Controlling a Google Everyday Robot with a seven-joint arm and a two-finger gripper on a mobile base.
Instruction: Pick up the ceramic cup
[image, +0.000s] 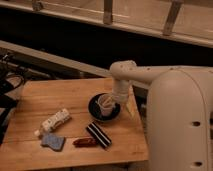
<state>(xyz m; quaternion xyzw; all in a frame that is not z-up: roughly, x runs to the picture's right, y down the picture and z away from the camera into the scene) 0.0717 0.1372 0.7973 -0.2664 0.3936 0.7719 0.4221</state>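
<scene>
Off-white and small, the ceramic cup (104, 104) sits on the dark saucer (95, 113) on the wooden bench (55, 97). The gripper (113, 100) is down at its rim; whether it has closed on the cup, I cannot tell. The lift looks not yet done.

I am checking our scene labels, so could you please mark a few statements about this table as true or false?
1. The ceramic cup stands on the dark saucer. True.
2. The white dotted tube lies on the wooden table, left of the saucer. True.
3. The gripper hangs over the tube. False: it is at the cup, by the saucer's right side.
4. The blue object lies in the saucer. False: it lies on the table, in front of the tube.
</scene>
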